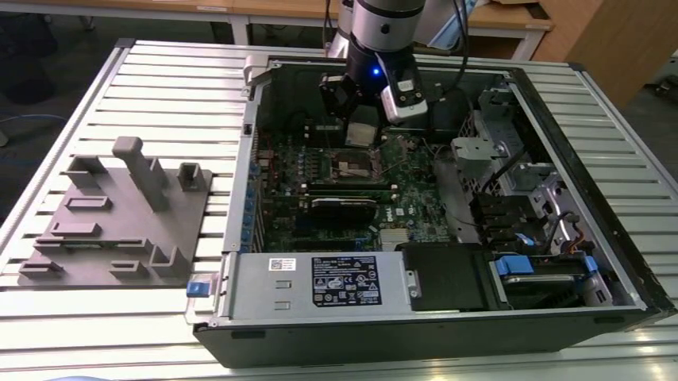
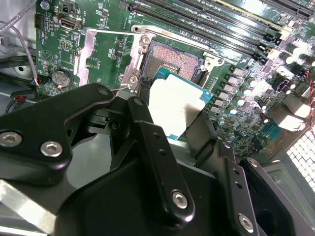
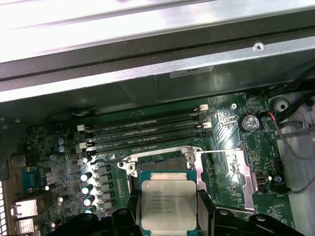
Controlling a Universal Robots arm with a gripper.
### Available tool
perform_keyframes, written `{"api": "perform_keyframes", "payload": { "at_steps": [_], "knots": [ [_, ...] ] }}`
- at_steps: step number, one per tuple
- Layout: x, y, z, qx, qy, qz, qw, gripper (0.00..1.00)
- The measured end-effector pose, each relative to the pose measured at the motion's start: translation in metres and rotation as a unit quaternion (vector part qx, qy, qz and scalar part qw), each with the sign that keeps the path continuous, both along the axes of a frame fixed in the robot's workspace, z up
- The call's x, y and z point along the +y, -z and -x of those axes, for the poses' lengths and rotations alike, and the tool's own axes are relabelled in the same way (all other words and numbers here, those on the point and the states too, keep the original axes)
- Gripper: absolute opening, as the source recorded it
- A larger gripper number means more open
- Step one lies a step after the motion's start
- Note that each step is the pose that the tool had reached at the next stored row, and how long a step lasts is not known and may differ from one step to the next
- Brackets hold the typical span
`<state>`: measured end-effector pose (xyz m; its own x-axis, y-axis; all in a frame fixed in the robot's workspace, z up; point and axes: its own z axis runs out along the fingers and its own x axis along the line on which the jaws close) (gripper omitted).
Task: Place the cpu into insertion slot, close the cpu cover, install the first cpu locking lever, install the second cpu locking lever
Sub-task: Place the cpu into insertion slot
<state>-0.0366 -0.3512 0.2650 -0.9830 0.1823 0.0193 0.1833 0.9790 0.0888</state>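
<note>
The jaws pinch the cpu (image 3: pixel 167 204) by opposite edges just above the open insertion slot (image 3: pixel 162 164), so the sound way, I judge, is to square its edges to the frame and lower it flat, clear of the swung-aside cpu cover (image 3: pixel 226 169).

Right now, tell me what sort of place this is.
Probably a robotics lab bench: an open computer case on a slatted metal table, a grey fixture plate beside it, the gripper holding a chip inside.

Arm (image 1: pixel 387 28) vertical, wrist down, tool (image 1: pixel 364 127) clamping the cpu (image 3: pixel 169 209)
</note>
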Motion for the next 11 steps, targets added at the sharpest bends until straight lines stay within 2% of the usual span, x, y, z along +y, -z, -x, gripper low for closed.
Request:
{"api": "perform_keyframes", "payload": {
  "at_steps": [6, 11],
  "knots": [
    [0.0000, 0.0013, 0.0000, 0.0000, 0.029, -0.0001, 0.99958, 0.54],
    [0.0000, 0.0024, 0.0000, 0.0000, 0.061, 0.0000, 0.99816, 0.54]
  ]
}}
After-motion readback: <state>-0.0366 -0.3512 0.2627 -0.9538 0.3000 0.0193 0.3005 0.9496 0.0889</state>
